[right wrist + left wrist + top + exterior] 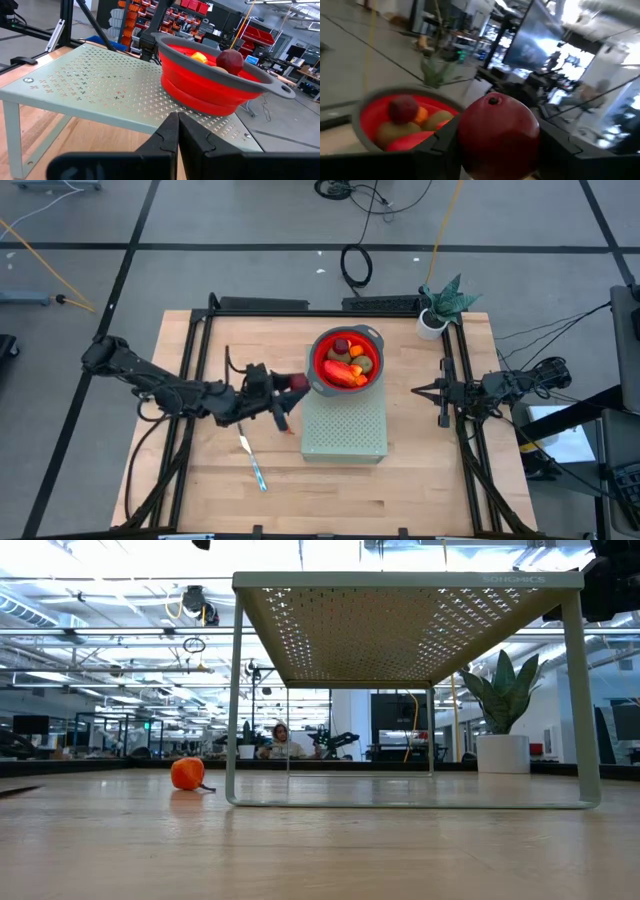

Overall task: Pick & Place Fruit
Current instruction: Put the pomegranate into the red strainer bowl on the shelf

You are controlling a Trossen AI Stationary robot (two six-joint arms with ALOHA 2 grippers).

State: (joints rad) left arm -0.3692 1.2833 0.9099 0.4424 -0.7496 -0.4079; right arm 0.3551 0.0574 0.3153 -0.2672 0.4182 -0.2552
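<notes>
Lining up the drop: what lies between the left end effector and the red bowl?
Nothing but air in the high view: the left end effector holds a dark red ball just short of the bowl, above bare table.

I see the red bowl (347, 361) sitting on the back end of the pale green perforated stand (345, 428), mid-table, its grey rim overhanging the stand's back edge a little. The knife (251, 460) lies flat on the wooden table (420, 490) to the left of the stand, well apart from it, blue handle toward the front edge. A potted plant (440, 308) in a white pot stands at the back right corner. Cables trail over the grey floor (250, 220) behind.
</notes>
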